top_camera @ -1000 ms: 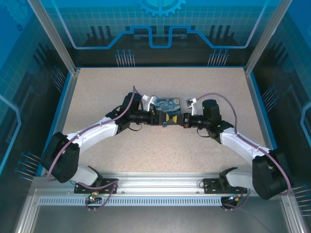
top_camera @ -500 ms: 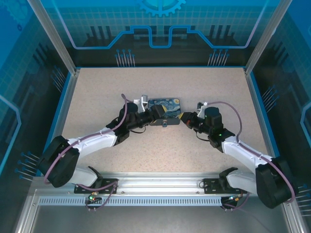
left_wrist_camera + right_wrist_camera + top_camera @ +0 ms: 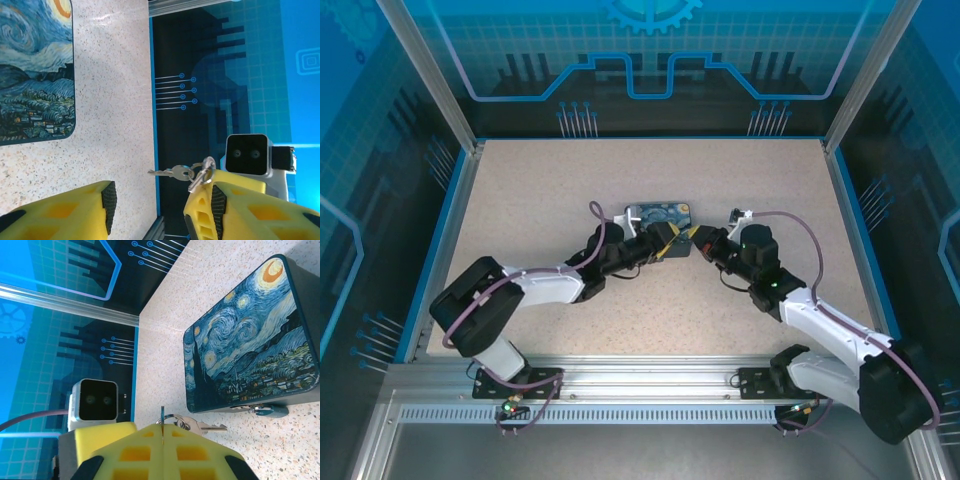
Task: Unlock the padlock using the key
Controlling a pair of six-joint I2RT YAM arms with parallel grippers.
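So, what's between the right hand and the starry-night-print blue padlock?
A small silvery metal key on a ring, hanging from the shut right hand; right wrist view.

The left arm (image 3: pixel 535 280) and the right arm (image 3: pixel 820 315) both wear smooth white shells between bulky black round joints. A thin purplish cable (image 3: pixel 790 215) loops loosely along each arm, running back from the fingers. The fingers (image 3: pixel 165 452) are bright yellow blocks moulded with square pockets, and their inner faces carry black pads (image 3: pixel 108 200). Just behind the fingers sits a small white camera box (image 3: pixel 247 154) with a black face and two round lenses. Farthest from the fingers, the arms end in black brackets (image 3: pixel 520 380).
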